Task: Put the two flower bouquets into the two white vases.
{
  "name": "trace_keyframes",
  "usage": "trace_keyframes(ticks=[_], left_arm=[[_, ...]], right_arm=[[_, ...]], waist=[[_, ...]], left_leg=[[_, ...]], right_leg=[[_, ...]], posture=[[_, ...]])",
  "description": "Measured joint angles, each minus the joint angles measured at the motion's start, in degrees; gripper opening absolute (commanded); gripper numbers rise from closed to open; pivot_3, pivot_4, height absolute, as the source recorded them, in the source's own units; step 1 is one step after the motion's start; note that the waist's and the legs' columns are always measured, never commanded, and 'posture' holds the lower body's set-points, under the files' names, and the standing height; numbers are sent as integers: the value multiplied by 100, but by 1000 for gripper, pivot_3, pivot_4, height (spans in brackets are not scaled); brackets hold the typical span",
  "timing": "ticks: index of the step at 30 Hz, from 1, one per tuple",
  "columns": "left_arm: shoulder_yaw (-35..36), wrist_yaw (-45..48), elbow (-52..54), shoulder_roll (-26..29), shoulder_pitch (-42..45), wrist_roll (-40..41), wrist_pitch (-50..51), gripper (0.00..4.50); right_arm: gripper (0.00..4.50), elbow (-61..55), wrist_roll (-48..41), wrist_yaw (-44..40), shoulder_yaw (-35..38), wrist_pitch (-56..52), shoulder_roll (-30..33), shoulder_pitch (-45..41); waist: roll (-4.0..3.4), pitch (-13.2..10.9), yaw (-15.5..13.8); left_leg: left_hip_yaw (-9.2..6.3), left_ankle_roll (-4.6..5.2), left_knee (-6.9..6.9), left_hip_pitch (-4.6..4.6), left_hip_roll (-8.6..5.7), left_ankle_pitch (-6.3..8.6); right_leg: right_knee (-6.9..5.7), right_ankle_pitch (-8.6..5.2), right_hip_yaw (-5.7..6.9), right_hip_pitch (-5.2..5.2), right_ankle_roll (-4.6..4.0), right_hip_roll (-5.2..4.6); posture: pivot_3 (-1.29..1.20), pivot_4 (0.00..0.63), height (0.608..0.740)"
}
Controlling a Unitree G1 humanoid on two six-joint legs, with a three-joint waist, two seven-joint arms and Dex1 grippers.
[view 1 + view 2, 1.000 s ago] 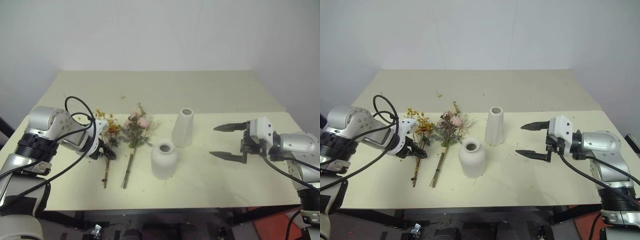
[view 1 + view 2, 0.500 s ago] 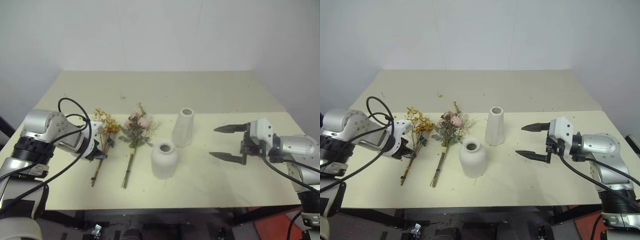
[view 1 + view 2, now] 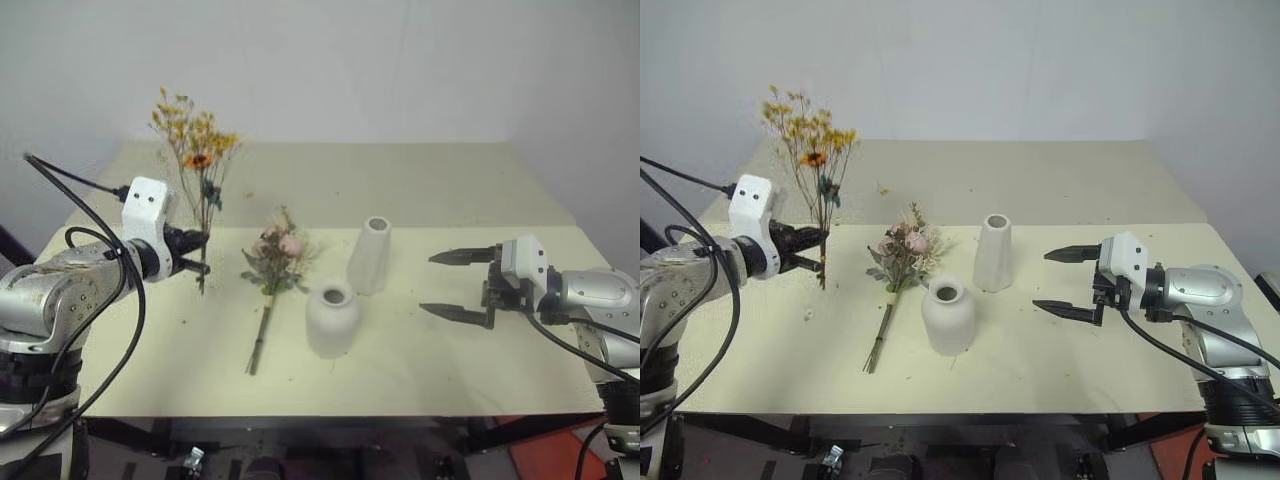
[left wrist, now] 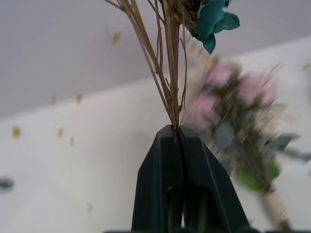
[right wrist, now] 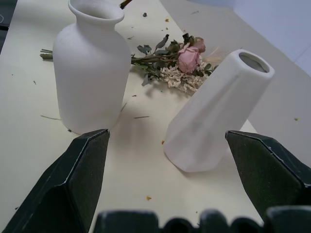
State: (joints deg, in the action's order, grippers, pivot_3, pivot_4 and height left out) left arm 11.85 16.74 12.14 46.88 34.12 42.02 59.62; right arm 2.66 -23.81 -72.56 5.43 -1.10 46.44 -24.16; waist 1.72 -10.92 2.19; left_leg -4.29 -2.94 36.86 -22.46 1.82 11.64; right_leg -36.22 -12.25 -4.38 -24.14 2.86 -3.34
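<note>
My left gripper [image 3: 200, 253] is shut on the thin stems of the yellow-orange bouquet [image 3: 192, 150], which stands upright above the table's left side; the stems [image 4: 171, 73] rise from between the shut fingers. The pink rose bouquet [image 3: 272, 262] lies flat on the table [image 3: 420, 190], just left of the vases. The squat white vase [image 3: 330, 320] stands near the front, the tall slim vase [image 3: 369, 255] behind it to the right. Both also appear ahead of my right gripper [image 3: 460, 285], which hovers open to their right with nothing between its fingers.
Small dried petals and stem bits are scattered on the pale yellow table around the flowers. A plain white wall [image 3: 330, 60] stands behind the table. The table's front edge [image 3: 330, 412] runs close below the vases.
My left gripper closed on the yellow-orange bouquet, lifted it off the table and swung it upright. The right arm, the rose bouquet and both vases stayed put.
</note>
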Motion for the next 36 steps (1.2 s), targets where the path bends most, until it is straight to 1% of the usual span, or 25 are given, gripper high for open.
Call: trace_keyframes(ticks=[3, 6, 9, 13, 18, 21, 29, 36], left_arm=[[238, 479, -41, -190, 163, 176, -261, 13], [292, 1297, 9, -292, 200, 261, -979, 13], [253, 1927, -59, -396, 299, 247, -1510, 13], [-2, 2564, -522, -672, 753, -14, -2212, 13], [-449, 2973, -1398, -1186, 1303, -472, -2848, 13], [-590, 3192, -1963, -1468, 1675, -704, -3176, 13], [-769, 3580, -3470, -2270, 2600, -1279, -4124, 13], [-826, 3854, -4481, -2801, 3039, -1516, -4681, 13]], right_arm=[[4500, 4, -11, -10, 0, -18, 0, -16], [4500, 4, -112, -20, 1, -91, -2, -30], [4500, -2, -238, 19, 8, -325, -4, -37], [4500, -142, -473, 197, 32, -818, -39, -102], [4500, -346, -675, 574, 122, -1475, -35, -203], [4500, -435, -673, 783, 206, -1715, -26, -194], [4500, -610, -650, 1082, 276, -1752, -25, -127], [4500, -771, -606, 1298, 361, -1752, -28, 93]], waist=[[0, 0, 12], [0, 0, 23], [0, 0, 34], [0, 0, 29], [0, 0, 25], [0, 0, 24], [0, 0, 42], [1, 0, 38]], left_leg=[[0, 0, 0, -4, 0, 0], [1, 0, 0, -5, 0, 0], [1, 1, 0, -1, 1, 0], [1, 1, 2, 5, 0, 0], [-1, 1, 2, -6, -1, 0], [-2, 2, 3, -8, -2, 0], [-1, 2, 4, -8, -2, 0], [-2, 2, 4, -11, -5, 0]], right_leg=[[2, 0, 0, -3, 1, 0], [3, 1, 0, -2, -1, 0], [-2, 2, -1, -1, -1, 1], [0, 1, -1, 8, 1, 2], [3, 3, 0, 0, -1, 2], [5, 6, 0, 0, -1, 1], [6, 4, -1, -1, 5, 2], [6, 4, -1, -1, 8, 1]], posture=[[0, 150, 740], [0, 150, 740], [0, 150, 740], [0, 150, 740], [0, 150, 740], [0, 150, 740], [0, 150, 740], [0, 150, 740]])
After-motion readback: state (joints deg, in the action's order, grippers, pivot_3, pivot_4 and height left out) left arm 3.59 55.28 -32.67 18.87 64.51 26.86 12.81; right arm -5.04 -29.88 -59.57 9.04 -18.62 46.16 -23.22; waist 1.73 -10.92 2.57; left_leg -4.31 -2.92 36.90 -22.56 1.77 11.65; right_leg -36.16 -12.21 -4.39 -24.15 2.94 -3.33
